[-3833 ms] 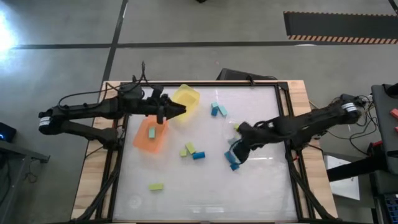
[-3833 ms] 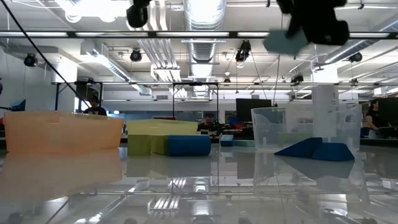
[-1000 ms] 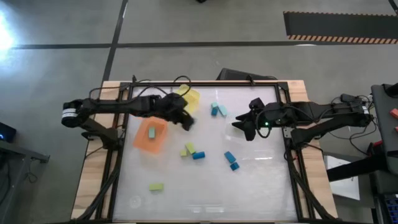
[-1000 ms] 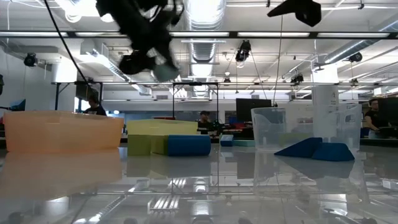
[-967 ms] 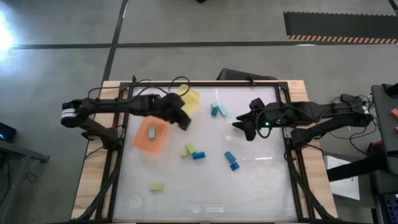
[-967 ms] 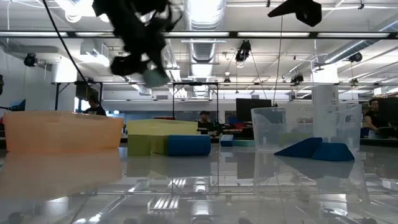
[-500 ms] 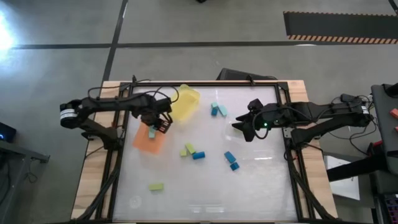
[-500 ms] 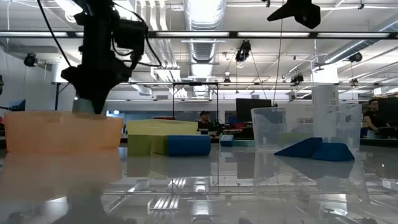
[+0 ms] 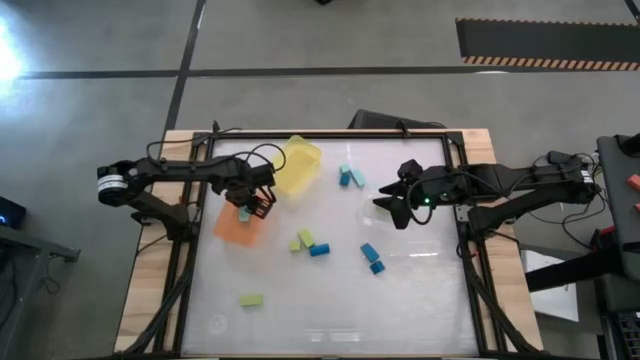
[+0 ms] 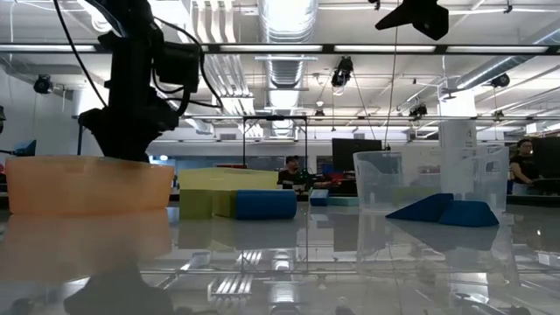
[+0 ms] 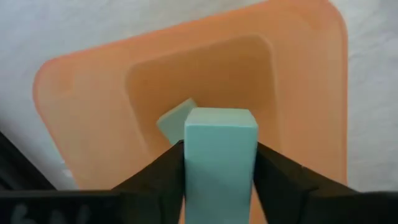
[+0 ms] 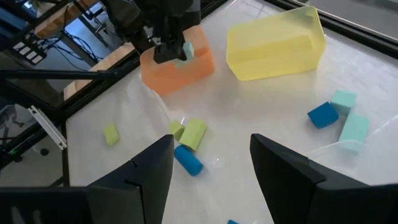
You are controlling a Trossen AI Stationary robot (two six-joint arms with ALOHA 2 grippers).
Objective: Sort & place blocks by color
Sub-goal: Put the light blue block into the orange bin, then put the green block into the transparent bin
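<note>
My left gripper point(image 9: 248, 208) hangs over the orange bin point(image 9: 232, 230), shut on a light teal block point(image 11: 220, 155). Another light teal block point(image 11: 173, 121) lies on the bin's floor. My right gripper point(image 9: 390, 208) hovers open and empty over the table's right half; its fingers are wide apart in the right wrist view point(image 12: 211, 180). Loose blocks lie flat on the table: a yellow-green one point(image 9: 303, 239) beside a dark blue one point(image 9: 319, 250), two blue ones point(image 9: 371, 258), a teal and a blue one point(image 9: 350, 177) at the far side, and a yellow-green one point(image 9: 251, 299) near the front. My left gripper pinches the light teal block between its two fingers, on two opposite side faces point(image 11: 186, 163). The fingers come from above and point down into the orange bin. The block lies along the fingers, its end face point(image 11: 221, 118) sticking out past them, clear of the bin's floor.
The yellow bin point(image 9: 297, 167) lies just far and right of the orange bin. A clear container point(image 10: 429, 179) stands on the table's right part. The table's raised frame point(image 9: 460, 190) runs along its edges.
My left gripper has taken the light teal block from my right gripper and carried it toward the table's left edge and down, until it hangs over the orange bin with its tips at the bin's rim. It has closed on the block.
</note>
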